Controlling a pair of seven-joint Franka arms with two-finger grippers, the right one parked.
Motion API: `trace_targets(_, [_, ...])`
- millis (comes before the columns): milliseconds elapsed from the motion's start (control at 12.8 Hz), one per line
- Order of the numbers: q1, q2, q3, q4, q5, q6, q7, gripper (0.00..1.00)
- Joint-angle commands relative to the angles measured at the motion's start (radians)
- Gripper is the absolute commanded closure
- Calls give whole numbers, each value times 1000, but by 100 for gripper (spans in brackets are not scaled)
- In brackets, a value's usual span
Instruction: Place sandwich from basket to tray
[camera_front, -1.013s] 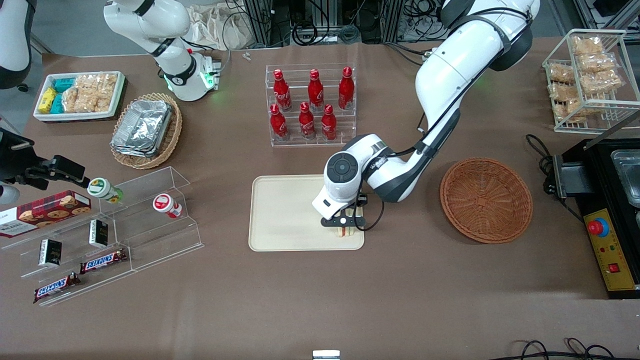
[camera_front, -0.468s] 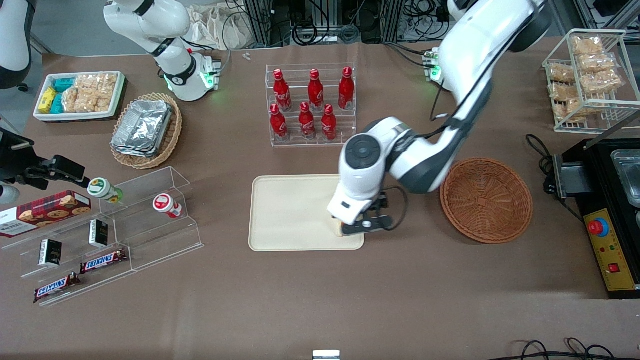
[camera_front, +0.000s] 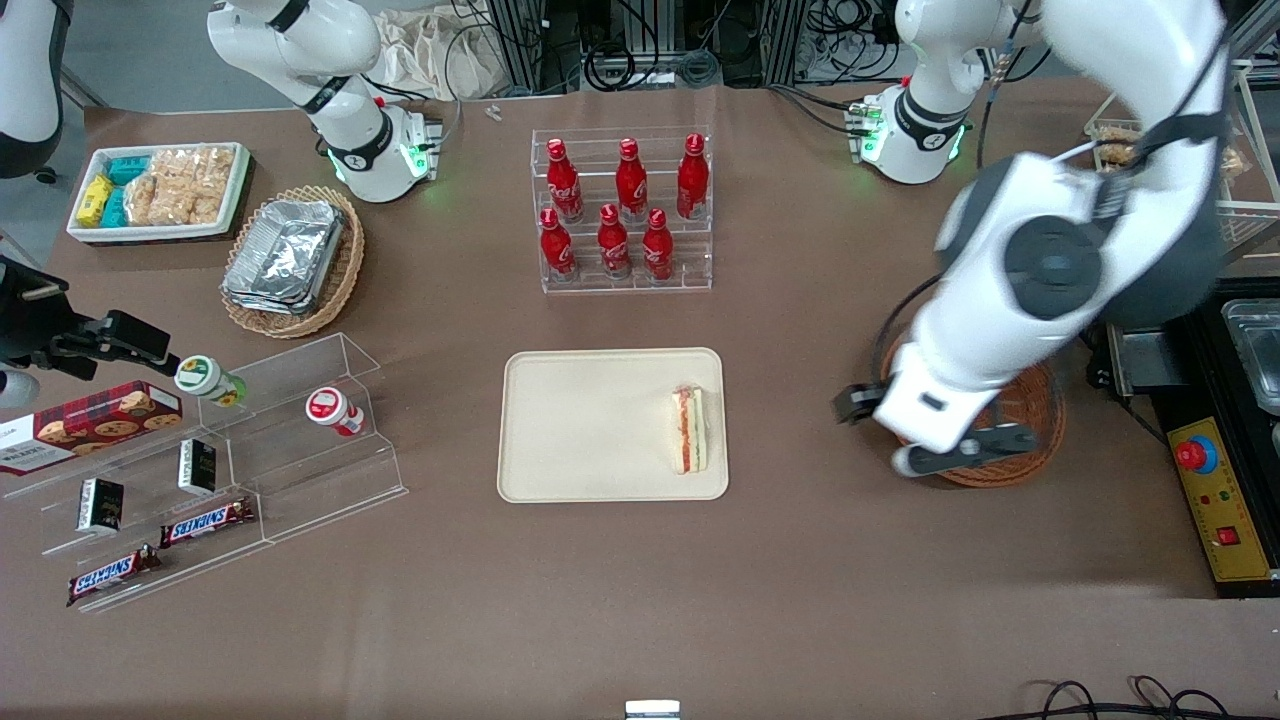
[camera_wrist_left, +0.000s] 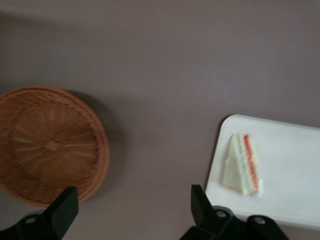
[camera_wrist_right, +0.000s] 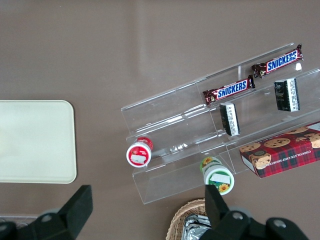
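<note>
The sandwich now lies alone on the tray, close to the tray's rim at the working arm's end, its red and green filling edge showing. A moment ago the gripper was down on it there; it has since let go and swung away, and now hangs above the basket, fingers spread wide apart and holding nothing. From here the placing looks finished. The basket sits empty, well apart from the tray, with bare desk between them. The bottle rack stands farther from the front camera, out of the arm's way.
</note>
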Motion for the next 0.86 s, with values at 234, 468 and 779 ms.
trace_targets(234, [36,-226,244,-182,-136,-38,492,0])
trace_targets(468, [-27,-277,398,-242,-139,-10,649,0])
trace_targets(779, [-35,-230,408,-164,-129,-20,657,0])
